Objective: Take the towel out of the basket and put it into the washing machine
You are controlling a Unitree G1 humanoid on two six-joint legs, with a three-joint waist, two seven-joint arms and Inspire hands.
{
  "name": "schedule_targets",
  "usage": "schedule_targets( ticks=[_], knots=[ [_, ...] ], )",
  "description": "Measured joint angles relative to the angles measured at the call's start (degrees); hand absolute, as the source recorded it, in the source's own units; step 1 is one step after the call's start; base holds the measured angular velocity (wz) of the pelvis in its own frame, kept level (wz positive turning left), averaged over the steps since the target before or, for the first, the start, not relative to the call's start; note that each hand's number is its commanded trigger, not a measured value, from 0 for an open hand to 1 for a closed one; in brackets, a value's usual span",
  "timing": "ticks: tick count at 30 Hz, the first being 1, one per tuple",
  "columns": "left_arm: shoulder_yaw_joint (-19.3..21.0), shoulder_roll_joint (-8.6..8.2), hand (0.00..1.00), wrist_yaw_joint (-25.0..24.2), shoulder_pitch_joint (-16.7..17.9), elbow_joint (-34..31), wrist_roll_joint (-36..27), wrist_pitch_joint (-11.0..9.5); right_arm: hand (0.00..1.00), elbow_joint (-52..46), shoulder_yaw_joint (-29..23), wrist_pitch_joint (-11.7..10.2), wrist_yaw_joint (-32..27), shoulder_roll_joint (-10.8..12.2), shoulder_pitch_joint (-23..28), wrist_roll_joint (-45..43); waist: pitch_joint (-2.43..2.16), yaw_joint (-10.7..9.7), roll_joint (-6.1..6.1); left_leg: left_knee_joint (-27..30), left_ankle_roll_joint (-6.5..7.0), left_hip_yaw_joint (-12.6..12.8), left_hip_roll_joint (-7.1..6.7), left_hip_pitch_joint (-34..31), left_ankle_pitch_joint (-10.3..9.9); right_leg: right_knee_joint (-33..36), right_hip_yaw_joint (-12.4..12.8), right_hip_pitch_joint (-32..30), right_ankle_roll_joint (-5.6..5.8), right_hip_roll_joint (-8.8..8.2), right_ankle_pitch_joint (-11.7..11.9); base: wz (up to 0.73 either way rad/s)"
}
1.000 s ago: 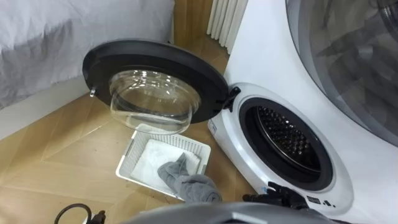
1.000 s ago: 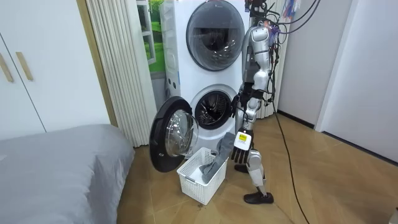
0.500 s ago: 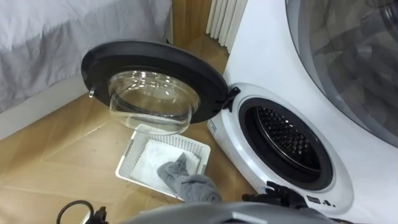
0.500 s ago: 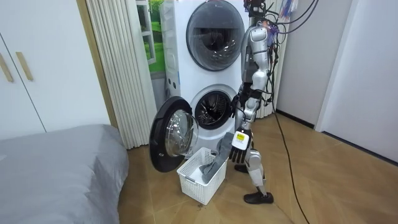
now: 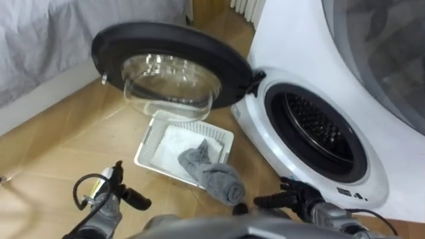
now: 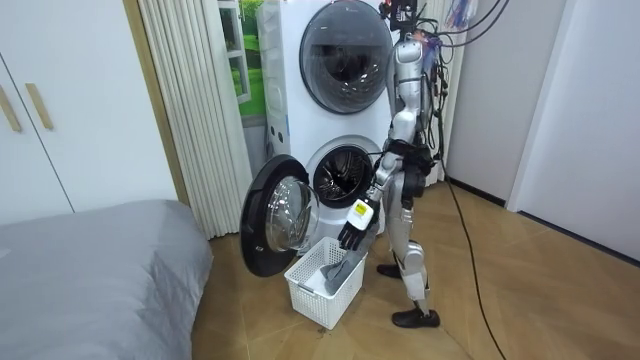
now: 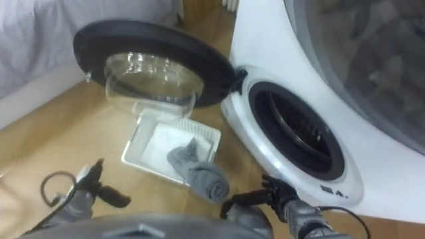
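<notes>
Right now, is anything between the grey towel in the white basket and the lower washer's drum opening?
Nothing visible. The grey towel hangs over the white slatted basket; the round black-framed glass door is swung aside, leaving the drum opening clear.

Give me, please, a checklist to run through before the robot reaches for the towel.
1. Door open: ok, swung wide.
2. Drum mouth free: ok.
3. Towel free to take: ok, it lies in the basket, draped over its near rim.
4. Left hand and right hand empty: ok, both open.
5. Towel gripped: not ok, neither hand touches it.
6. Drum empty deep inside: cannot tell.
</notes>
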Motion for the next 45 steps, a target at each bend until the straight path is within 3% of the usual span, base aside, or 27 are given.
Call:
schedule_targets(
  ticks=[2, 4, 6, 9, 14, 16, 18, 23, 28, 31, 41, 45],
  knots=[
    [-1.5, -0.17, 0.0, 0.0, -1.6, 0.8, 0.1, -0.4, 0.0, 1.1, 0.7, -0.3, 0.0, 0.3, -1.9, -0.7, 0.15, -0.3, -0.06, 1.1, 0.25, 0.0, -0.39, -2.7, 0.1, 1.5, 0.3, -3.2, 0.0, -0.57, 0.0, -0.1],
    [-3.4, -0.83, 0.0, 0.6, -4.4, 2.1, 1.0, -1.1, 0.0, 1.4, 1.6, -0.4, -0.1, 0.4, -4.3, -1.2, 0.92, -1.2, -0.36, 3.2, 0.27, -0.1, -0.78, -6.7, 0.1, 3.4, 1.1, -7.1, -0.18, -1.12, 0.1, -0.04],
    [-4.6, -1.35, 0.0, 0.9, -6.7, 4.0, 1.3, -1.9, 0.0, 1.6, 2.2, -0.9, -0.5, 0.7, -6.0, -2.7, 1.34, -1.5, -0.59, 4.4, 0.28, -0.1, -0.87, -8.9, 0.1, 4.4, 1.9, -9.4, -0.31, -1.16, 0.2, -0.05],
    [-7.4, -1.6, 0.0, 1.2, -10.9, 5.0, 1.6, -3.5, 0.0, 1.4, 3.7, -2.0, -1.4, 1.1, -8.7, -2.7, 2.58, -1.8, -1.02, 7.3, 0.33, -0.2, -0.79, -13.7, 0.1, 6.0, 2.3, -13.9, -0.87, -1.31, 0.7, -0.06],
    [-10.6, -2.05, 0.0, 2.7, -17.3, 6.4, 2.4, -4.5, 0.0, -0.5, 6.0, -2.1, -3.1, 1.8, -12.6, -2.9, 2.94, -1.9, -0.82, 11.9, 0.5, 0.0, -0.65, -22.3, 0.0, 9.2, 3.5, -22.6, -1.74, -1.48, 1.6, -0.09],
    [-12.3, -2.05, 0.0, 3.6, -19.7, 6.3, 2.4, -5.0, 0.0, -1.9, 6.9, -2.5, -3.5, 2.1, -14.3, -2.9, 3.85, -2.3, -0.54, 14.5, 0.53, 0.0, -0.59, -26.6, -0.1, 10.9, 4.3, -26.7, -2.08, -1.47, 2.0, -0.1],
    [-13.0, -1.71, 0.0, 4.2, -21.4, 6.1, 3.3, -5.5, 0.0, -4.1, 7.5, -2.8, -3.8, 2.0, -15.3, -2.9, 4.14, -2.7, -0.51, 17.3, 0.76, 0.1, -0.5, -30.9, -0.2, 12.8, 5.0, -31.0, -2.31, -1.55, 2.1, -0.03],
    [-16.8, -0.94, 0.0, 6.6, -26.7, 5.8, 6.3, -5.6, 0.0, -6.2, 9.4, -3.3, -3.8, 1.8, -18.6, -2.8, 4.45, -4.7, -0.68, 25.0, 1.42, 0.0, -0.24, -42.8, -1.2, 18.4, 6.4, -42.4, -2.81, -1.94, 2.5, -0.02],
    [-20.5, 0.0, 0.0, 8.5, -32.1, 4.0, 12.6, -6.7, 0.0, -8.3, 11.3, -3.2, -4.4, 0.8, -21.0, -2.1, 4.64, -5.3, -0.61, 33.6, 2.04, -0.3, 1.73, -54.0, -4.7, 23.5, 6.7, -52.6, -3.14, -1.07, 3.0, -0.11],
    [-21.7, 0.93, 0.0, 11.2, -34.2, 3.6, 15.3, -6.7, 0.0, -9.4, 12.1, -3.2, -4.4, 0.7, -22.5, -2.1, 4.65, -5.3, -0.58, 36.9, 2.41, -0.2, 2.45, -59.0, -5.4, 24.9, 7.0, -57.1, -3.07, -0.4, 4.2, -0.2],
    [-28.2, 2.18, 0.0, 17.9, -37.9, 3.6, 17.5, -6.9, 0.0, -11.6, 16.0, -3.9, -3.6, 0.0, -24.3, 3.0, 4.7, -6.4, -0.51, 43.7, 3.18, -0.3, 3.47, -67.8, -7.4, 29.0, 7.1, -65.2, -2.95, -0.29, 4.5, -0.06],
    [-30.8, 3.28, 0.0, 19.3, -38.0, 3.4, 17.5, -6.9, 0.0, -12.8, 17.1, -4.0, -3.8, 0.0, -25.0, 6.1, 4.74, -7.9, -0.59, 44.4, 3.56, -0.4, 3.46, -69.6, -7.5, 30.0, 6.7, -66.8, -2.98, -0.66, 4.5, 0.0]
  ],
)
